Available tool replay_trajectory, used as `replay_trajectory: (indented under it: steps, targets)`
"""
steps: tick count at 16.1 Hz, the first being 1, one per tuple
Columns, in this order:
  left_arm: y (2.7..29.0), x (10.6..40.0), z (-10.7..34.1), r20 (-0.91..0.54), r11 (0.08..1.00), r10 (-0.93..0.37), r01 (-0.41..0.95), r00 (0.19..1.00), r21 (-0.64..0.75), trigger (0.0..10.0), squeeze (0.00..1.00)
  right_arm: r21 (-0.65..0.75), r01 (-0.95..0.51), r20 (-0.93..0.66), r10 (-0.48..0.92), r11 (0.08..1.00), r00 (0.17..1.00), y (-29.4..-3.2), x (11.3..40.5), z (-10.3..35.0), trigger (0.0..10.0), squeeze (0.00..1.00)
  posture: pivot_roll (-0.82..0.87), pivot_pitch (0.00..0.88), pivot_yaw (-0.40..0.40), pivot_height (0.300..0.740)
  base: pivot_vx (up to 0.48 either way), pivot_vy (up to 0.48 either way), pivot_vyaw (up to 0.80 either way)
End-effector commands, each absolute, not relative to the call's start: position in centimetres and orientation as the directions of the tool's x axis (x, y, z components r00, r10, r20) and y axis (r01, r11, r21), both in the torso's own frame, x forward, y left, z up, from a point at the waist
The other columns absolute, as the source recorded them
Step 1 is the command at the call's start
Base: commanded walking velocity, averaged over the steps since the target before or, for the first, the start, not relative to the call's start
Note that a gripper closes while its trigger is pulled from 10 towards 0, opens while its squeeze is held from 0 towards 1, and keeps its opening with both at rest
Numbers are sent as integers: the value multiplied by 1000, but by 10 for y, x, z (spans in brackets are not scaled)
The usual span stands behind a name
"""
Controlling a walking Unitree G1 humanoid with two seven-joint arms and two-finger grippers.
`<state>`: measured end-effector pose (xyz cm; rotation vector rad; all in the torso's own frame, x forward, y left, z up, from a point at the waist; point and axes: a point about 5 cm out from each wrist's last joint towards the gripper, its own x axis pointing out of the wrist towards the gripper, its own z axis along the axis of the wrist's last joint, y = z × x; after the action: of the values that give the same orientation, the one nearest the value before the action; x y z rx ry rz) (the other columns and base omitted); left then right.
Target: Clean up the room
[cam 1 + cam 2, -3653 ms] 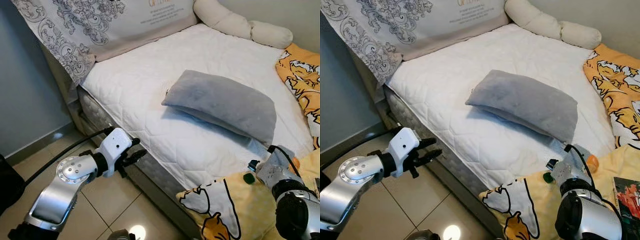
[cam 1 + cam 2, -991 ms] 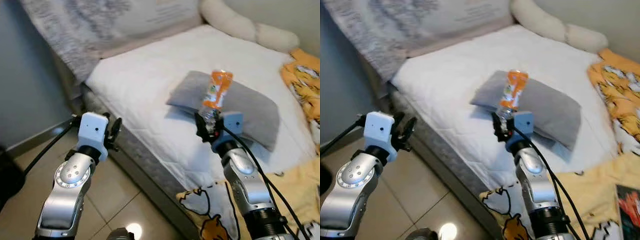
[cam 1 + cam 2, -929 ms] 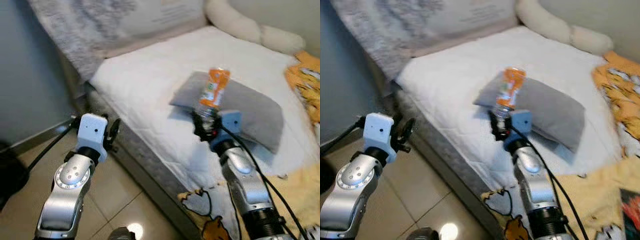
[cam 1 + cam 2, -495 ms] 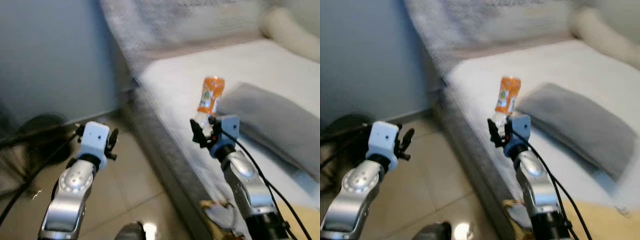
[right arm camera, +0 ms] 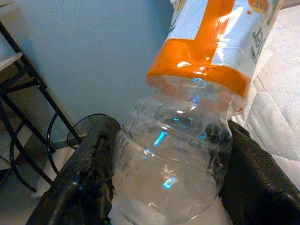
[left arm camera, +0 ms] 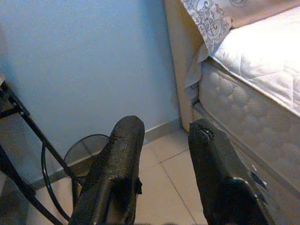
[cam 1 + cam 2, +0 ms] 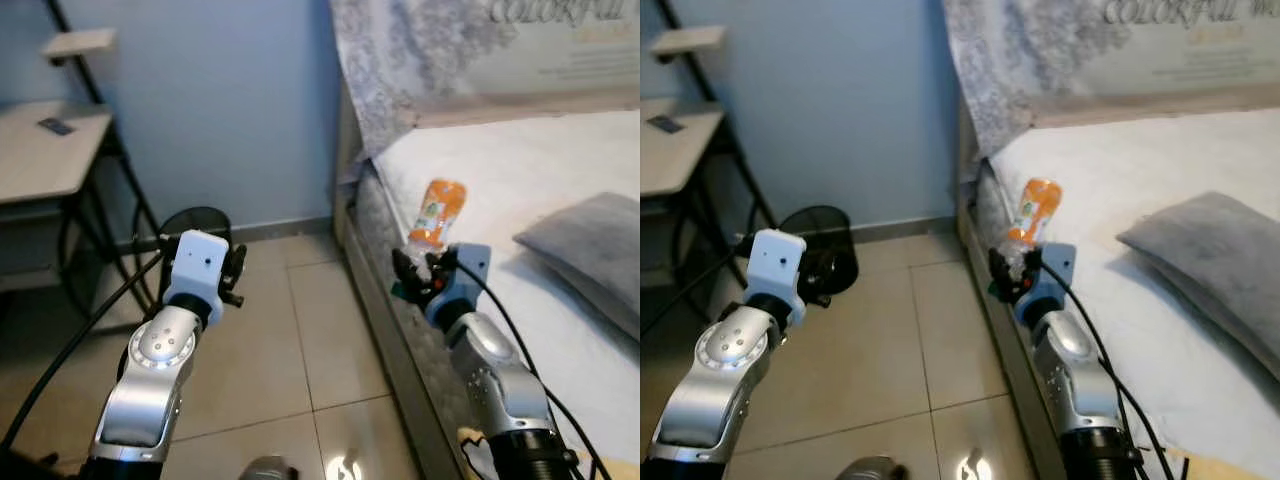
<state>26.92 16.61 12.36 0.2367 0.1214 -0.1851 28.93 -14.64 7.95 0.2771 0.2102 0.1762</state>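
Note:
A clear plastic bottle with an orange label (image 7: 437, 214) stands up out of my right gripper (image 7: 414, 278), which is shut on its lower part, over the bed's near edge. The right wrist view shows the bottle (image 5: 187, 136) squeezed between the two black fingers (image 5: 89, 187). My left gripper (image 7: 233, 276) is raised over the tiled floor, open and holding nothing. A black wire bin (image 7: 823, 245) stands on the floor by the blue wall, just beyond the left gripper. It shows again past the left gripper (image 6: 166, 126) in the left wrist view.
The bed (image 7: 520, 180) with its white quilted mattress runs along the right, with a grey pillow (image 7: 590, 250) on it and a patterned cloth (image 7: 400, 60) at its head. A desk on black legs (image 7: 40, 150) stands at the left. Tiled floor (image 7: 270, 360) lies between.
The whole view has swung left, from the bed to the floor, wall, bin and desk. My right gripper picked the bottle up from the yellow blanket and still holds it upside down.

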Motion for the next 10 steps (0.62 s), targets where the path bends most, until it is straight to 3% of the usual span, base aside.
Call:
replay_trajectory:
  steps: [1,7,10]
  targets:
    - [166,271,124,-142,954,-175,203,974,220,10000,0,305,-129,-181,190,944,965,-146,291,82,10000,0,57,0,37,740,0,0,0]
    - [164,278,121,-135,963,-202,222,970,153,10000,0,292,-134,-162,187,947,969,-141,291,89,10000,0,29,0,94,740,42,0,0]
    - [164,283,122,-131,960,-215,234,968,154,10000,0,272,-162,-165,212,949,963,-134,295,91,10000,0,30,0,95,740,301,0,800]
